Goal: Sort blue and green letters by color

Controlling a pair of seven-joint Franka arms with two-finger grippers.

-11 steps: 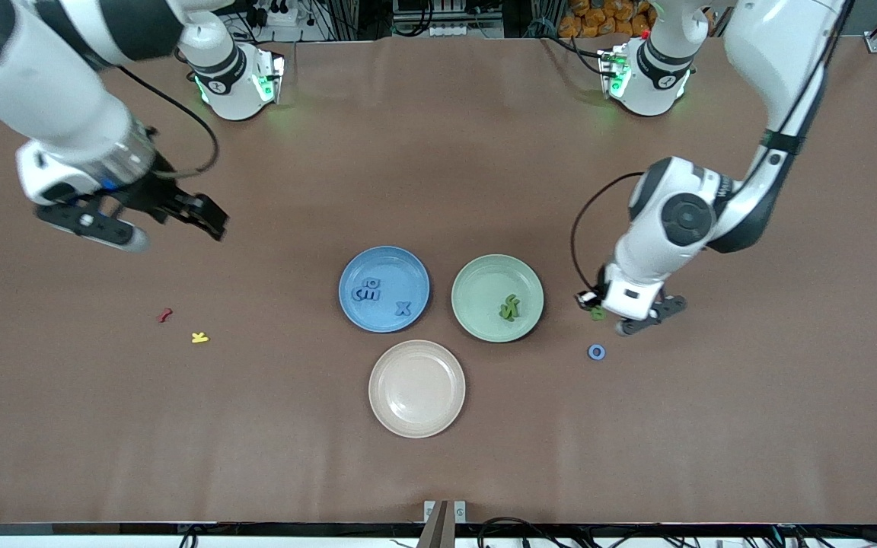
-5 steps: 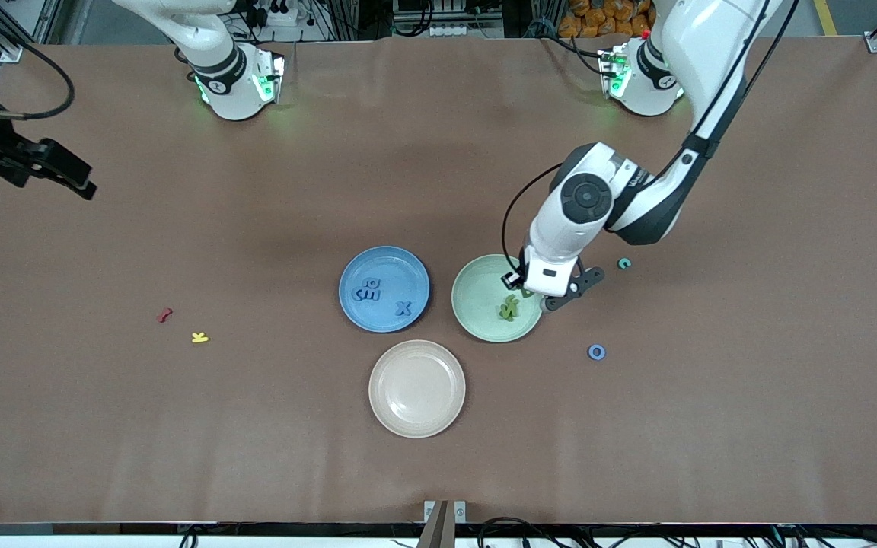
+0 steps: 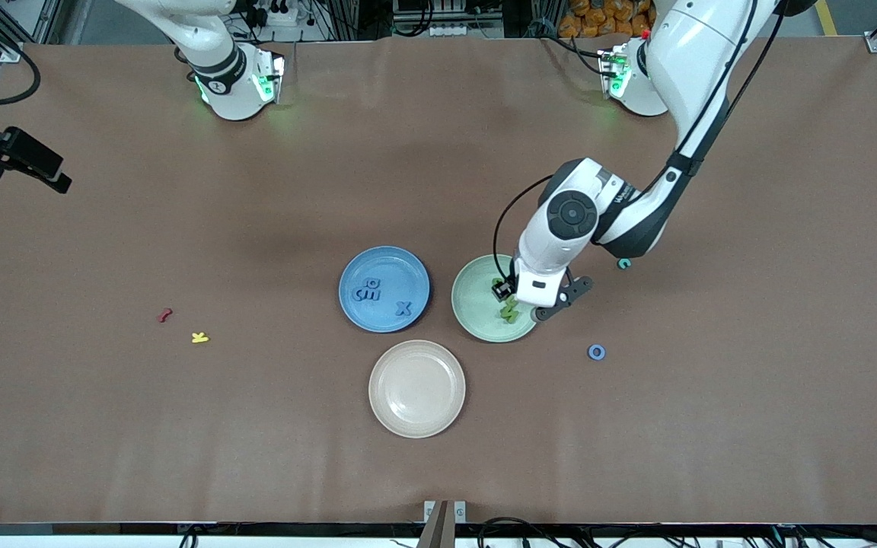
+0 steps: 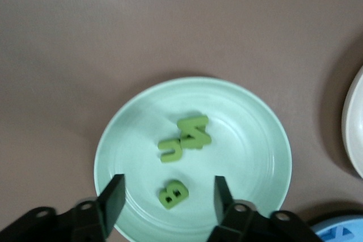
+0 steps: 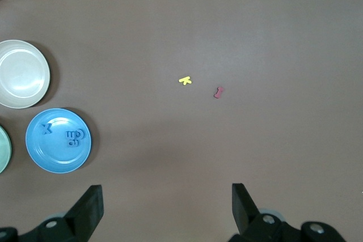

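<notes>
**Now three green letters lie in the green plate**

Here the brown cloth-covered table (image 3: 438, 190) carries three round, ridged plates: a blue plate (image 3: 384, 262), a green plate (image 3: 471, 301) beside it toward the left arm's end, and a beige plate (image 3: 416, 388) nearer the front camera than both.

The left gripper (image 4: 168, 196) hangs over the green plate, fingers spread wide and holding nothing. The right gripper (image 5: 167, 208) waits high over the right arm's end of the table, fingers wide apart and empty.

Three flat green letters rest in the green plate: a green B (image 4: 173, 193) lying apart from the others, between the left fingers in the wrist view, and a green N (image 4: 194, 132) overlapping a green n (image 4: 171, 150), the pair making one slanted cluster. Blue letters (image 3: 369, 289) sit clustered in the blue plate, a blue X (image 3: 403, 308) apart from them.

Loose on the cloth: a red squiggly letter (image 3: 164, 314) and yellow K (image 3: 199, 337) near each other, a blue ring (image 3: 597, 352), and a teal piece (image 3: 623, 264).
</notes>
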